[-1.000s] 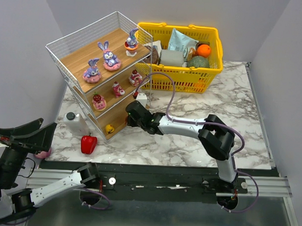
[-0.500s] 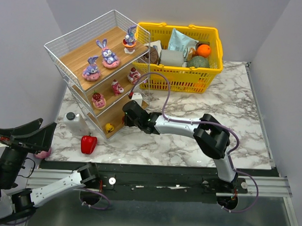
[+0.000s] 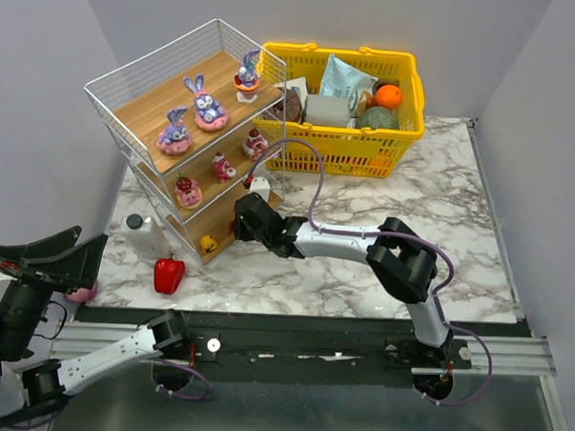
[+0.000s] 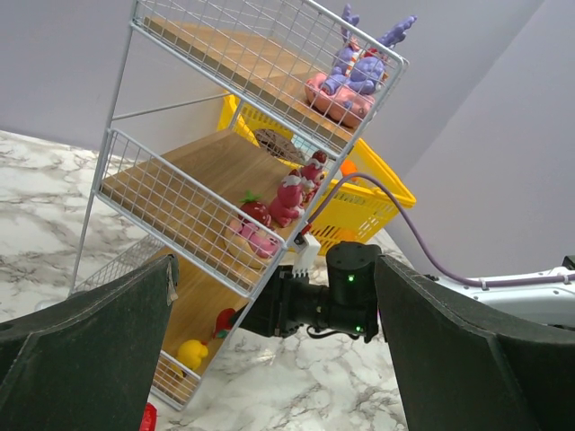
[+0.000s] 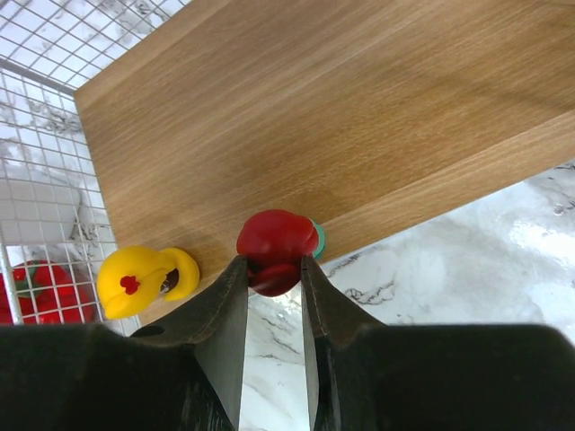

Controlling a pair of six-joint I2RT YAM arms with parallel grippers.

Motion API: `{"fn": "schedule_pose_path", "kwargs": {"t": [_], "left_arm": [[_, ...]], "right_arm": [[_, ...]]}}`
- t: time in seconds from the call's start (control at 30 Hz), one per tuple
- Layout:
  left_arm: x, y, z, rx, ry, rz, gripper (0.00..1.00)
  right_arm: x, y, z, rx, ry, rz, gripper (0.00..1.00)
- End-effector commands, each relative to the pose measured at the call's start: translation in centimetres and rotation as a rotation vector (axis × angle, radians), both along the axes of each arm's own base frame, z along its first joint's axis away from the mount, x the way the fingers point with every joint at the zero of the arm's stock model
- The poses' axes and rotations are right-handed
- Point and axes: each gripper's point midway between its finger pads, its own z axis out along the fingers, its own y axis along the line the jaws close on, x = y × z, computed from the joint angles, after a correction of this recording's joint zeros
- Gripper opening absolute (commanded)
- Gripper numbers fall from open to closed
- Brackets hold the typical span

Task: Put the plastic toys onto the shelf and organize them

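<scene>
The shelf (image 3: 150, 84) stands slanted at the back left. Three purple bunnies (image 3: 209, 107) sit on its top board and three pink-red figures (image 3: 223, 167) on the middle one. My right gripper (image 5: 274, 265) is shut on a small red toy (image 5: 274, 247) at the front edge of the bottom board (image 5: 341, 117), next to a yellow piece (image 5: 144, 278). From above, the right gripper (image 3: 238, 220) reaches to the front edge of the shelf's lower tier. My left gripper (image 3: 47, 257) hangs open beyond the table's left front corner, its jaws framing the shelf (image 4: 180, 206) from a distance.
A yellow basket (image 3: 406, 125) full of groceries stands behind the shelf. A red bell pepper (image 3: 168, 274) and a white bottle (image 3: 145, 233) lie in front of the shelf's left end. Something pink (image 3: 84, 292) shows just below the left gripper.
The right gripper has moved left with the red toy, up to the bottom board. The shelf has shifted slightly left. The left arm has stayed put.
</scene>
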Motion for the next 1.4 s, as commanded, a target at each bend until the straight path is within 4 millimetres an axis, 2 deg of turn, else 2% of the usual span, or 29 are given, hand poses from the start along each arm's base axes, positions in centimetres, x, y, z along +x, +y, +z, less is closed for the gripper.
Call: {"fn": "schedule_pose_path", "kwargs": {"t": [0.0,0.33,0.7,1.03,1.2,1.37], "left_arm": [[-0.6,2.3,0.0,-0.076,-0.023,-0.005,0.99],[-0.6,2.2,0.0,-0.074,-0.020,-0.006,0.99],[-0.6,2.2,0.0,-0.074,-0.018,-0.009,0.99],[-0.6,2.4,0.0,-0.074,-0.019,-0.010,0.99],[-0.7,2.3,0.1,-0.078,-0.020,-0.015,0.99],[-0.8,2.4,0.0,-0.081,-0.021,-0.017,0.99]], "right_arm": [[0.3,0.8,-0.3,0.027,-0.050,0.033,0.26],[0.4,0.7,-1.5,0.004,-0.040,0.016,0.31],[0.5,0.3,-2.0,-0.014,-0.016,-0.021,0.36],[0.6,0.8,-1.0,0.014,-0.022,-0.015,0.52],[0.7,0.8,-0.2,0.031,-0.028,-0.028,0.56],[0.8,-0.1,0.4,0.041,-0.035,-0.056,0.62]]}}
